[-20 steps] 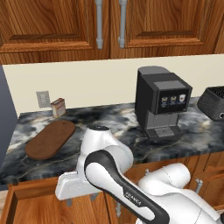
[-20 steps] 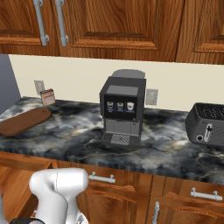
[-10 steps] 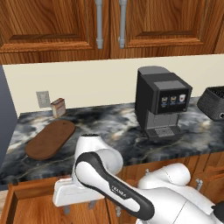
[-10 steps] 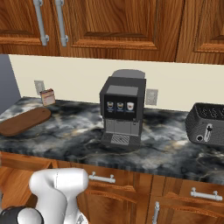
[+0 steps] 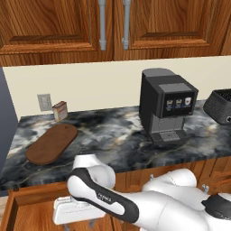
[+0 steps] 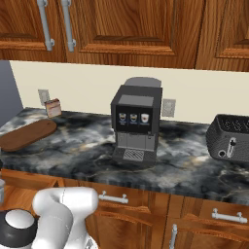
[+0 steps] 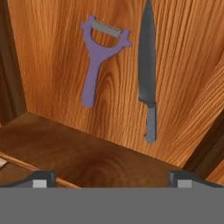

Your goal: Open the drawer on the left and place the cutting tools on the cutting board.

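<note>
Our claw (image 7: pixel 109 179) is wide open; the purple forked peeler (image 7: pixel 99 57) at eleven o'clock could slip if we pinch crooked.

White rounded arm (image 5: pixel 158 203); dark joints

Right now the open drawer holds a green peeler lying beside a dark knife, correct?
Not quite. The peeler is purple, not green. The hand view shows it lying beside the dark knife on the floor of the open drawer.
</note>
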